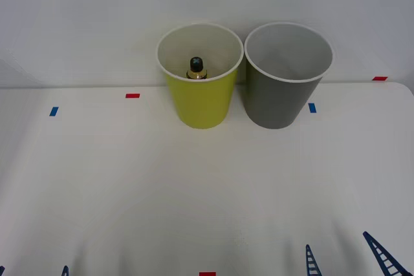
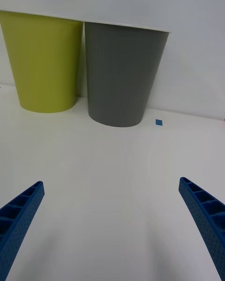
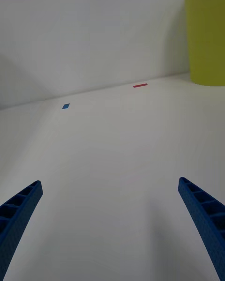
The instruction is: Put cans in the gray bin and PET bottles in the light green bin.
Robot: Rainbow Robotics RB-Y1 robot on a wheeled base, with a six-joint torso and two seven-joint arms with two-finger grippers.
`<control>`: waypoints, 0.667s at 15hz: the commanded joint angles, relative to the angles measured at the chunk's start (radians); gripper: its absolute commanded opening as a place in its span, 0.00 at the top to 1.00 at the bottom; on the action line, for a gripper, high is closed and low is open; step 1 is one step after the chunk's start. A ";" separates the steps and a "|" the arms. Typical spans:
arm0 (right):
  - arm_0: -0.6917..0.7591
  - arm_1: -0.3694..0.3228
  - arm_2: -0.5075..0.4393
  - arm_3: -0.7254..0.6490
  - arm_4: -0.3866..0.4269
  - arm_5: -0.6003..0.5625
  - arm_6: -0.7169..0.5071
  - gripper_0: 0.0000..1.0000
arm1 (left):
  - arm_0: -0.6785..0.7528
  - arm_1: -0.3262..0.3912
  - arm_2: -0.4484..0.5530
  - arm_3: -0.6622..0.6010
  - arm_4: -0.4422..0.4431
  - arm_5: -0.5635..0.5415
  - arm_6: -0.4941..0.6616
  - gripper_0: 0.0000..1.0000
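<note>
Here, nearest to me, my right gripper [image 2: 112, 225] hangs low over the white counter [image 1: 207, 185] well short of the gray bin [image 1: 284, 88], its blue ribbed fingers [image 2: 21, 215] spread wide apart with nothing between them. My left gripper [image 3: 110, 225] sits equally near me, off to the left of the gray bin and well back from it, fingers likewise parted and empty. Beyond them the counter runs bare up to a few red and blue tape marks [image 1: 132, 95]. At the far edge against the wall, the gray bin stands upright, and the light green bin [image 1: 199, 95] stands just beside it on its left, the two rims nearly touching. Inside the green one I can see the black cap and yellow shoulder of a PET bottle [image 1: 196, 69], standing upright. From the front I see only the upper walls of the gray bin's interior.
</note>
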 commanded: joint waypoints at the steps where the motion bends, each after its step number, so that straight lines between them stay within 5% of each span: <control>1: 0.000 0.000 0.000 0.000 0.000 0.000 0.000 0.00 | 0.000 0.000 0.000 0.000 0.000 0.000 0.000 0.00; 10: 0.000 0.000 0.000 0.000 0.000 0.000 0.000 0.00 | 0.000 0.000 0.000 0.000 0.000 0.000 0.000 0.00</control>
